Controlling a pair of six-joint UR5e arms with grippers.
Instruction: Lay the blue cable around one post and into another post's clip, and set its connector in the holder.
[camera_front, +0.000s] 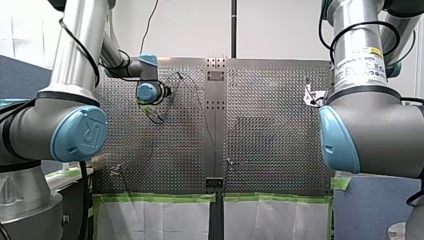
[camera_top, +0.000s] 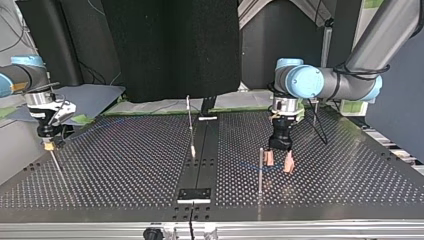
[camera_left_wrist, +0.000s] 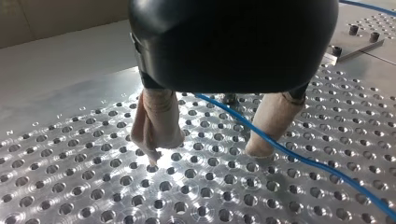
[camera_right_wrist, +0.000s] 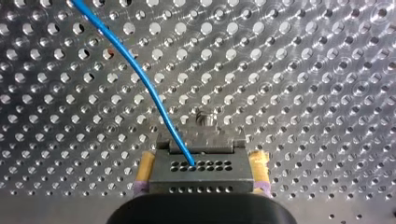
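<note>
At the front view's left, the left arm's end effector (camera_left_wrist: 205, 153) is seen wide open, its beige pads (camera_left_wrist: 156, 126) at the surface of the perforated metal counter (camera_left_wrist: 70, 177), one on each side of the thin blue cable (camera_left_wrist: 299, 158), which runs close by one pad. The step is judged to be the grasp: the pads should be closed gently with the cable centred, so that it can slide while being led around the slim metal post (camera_top: 260, 170) standing just beside. Farther right, the right arm's end effector (camera_right_wrist: 202, 170) is clamped on the dark rectangular connector (camera_right_wrist: 201, 183), from which the cable leads away; that grip should be firm, with some slack allowed.
</note>
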